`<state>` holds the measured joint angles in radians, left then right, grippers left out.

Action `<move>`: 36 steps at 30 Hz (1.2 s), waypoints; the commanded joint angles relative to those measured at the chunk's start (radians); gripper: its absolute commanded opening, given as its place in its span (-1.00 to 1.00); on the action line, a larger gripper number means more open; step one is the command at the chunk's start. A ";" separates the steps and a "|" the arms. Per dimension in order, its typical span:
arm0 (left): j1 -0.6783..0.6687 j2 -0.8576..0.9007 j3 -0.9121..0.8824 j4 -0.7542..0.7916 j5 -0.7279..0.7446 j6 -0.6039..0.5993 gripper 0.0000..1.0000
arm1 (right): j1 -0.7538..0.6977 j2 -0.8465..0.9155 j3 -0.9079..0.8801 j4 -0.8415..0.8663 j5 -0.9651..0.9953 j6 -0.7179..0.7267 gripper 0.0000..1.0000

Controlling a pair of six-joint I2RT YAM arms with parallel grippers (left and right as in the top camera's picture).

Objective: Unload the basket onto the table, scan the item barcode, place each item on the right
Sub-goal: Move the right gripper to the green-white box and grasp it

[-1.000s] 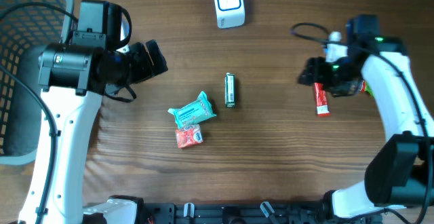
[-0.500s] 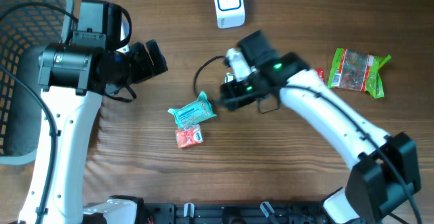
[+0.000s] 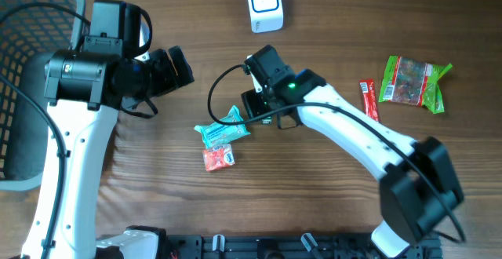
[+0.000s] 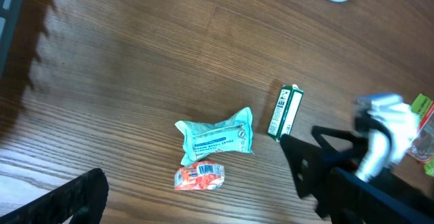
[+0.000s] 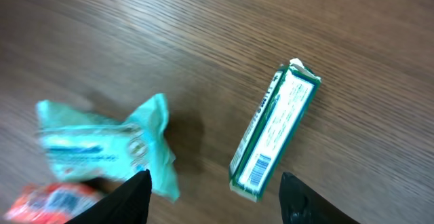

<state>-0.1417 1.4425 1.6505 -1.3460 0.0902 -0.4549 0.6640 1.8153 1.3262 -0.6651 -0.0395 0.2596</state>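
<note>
The white barcode scanner (image 3: 264, 5) stands at the table's far middle. A green and white box (image 5: 274, 132) lies flat with a barcode on its near end, and my right gripper (image 5: 217, 200) hovers open just above that end, fingers (image 5: 132, 197) on either side and touching nothing. In the overhead view the right gripper (image 3: 260, 106) covers the box. A teal packet (image 3: 222, 127) and an orange packet (image 3: 219, 158) lie just left of it. My left gripper (image 3: 176, 67) hangs open further left, holding nothing. The left wrist view shows the box (image 4: 285, 112) and both packets.
A grey basket (image 3: 31, 78) fills the far left corner. A red stick pack (image 3: 369, 100) and a green candy bag (image 3: 412, 78) lie at the right. The right arm stretches across the table's middle.
My right arm has swung from the far right to the centre, leaving the red stick pack behind, and now hovers over the green box. Its jaws have narrowed a little. The left arm is still.
</note>
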 commanded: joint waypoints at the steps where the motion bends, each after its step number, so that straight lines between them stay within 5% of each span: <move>1: 0.006 0.000 0.006 0.000 -0.010 -0.001 1.00 | -0.033 0.091 -0.006 0.043 0.022 0.047 0.22; 7: 0.006 0.000 0.006 0.000 -0.010 -0.001 1.00 | -0.111 0.196 -0.006 0.080 -0.056 0.058 0.13; 15: 0.006 0.000 0.006 0.000 -0.010 -0.001 1.00 | -0.150 0.185 -0.004 0.078 -0.050 0.026 -0.54; 18: 0.006 0.000 0.006 0.000 -0.010 -0.001 1.00 | -0.188 0.151 -0.004 0.044 -0.028 0.001 -0.60; 30: 0.006 0.000 0.006 0.000 -0.010 -0.001 1.00 | -0.365 0.088 -0.005 -0.153 -0.021 -0.032 -0.50; 36: 0.006 0.000 0.006 0.000 -0.010 -0.001 1.00 | -0.377 0.089 -0.005 -0.159 -0.022 -0.069 0.18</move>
<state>-0.1417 1.4425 1.6505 -1.3460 0.0902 -0.4549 0.2848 1.9240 1.3243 -0.8207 -0.0689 0.2256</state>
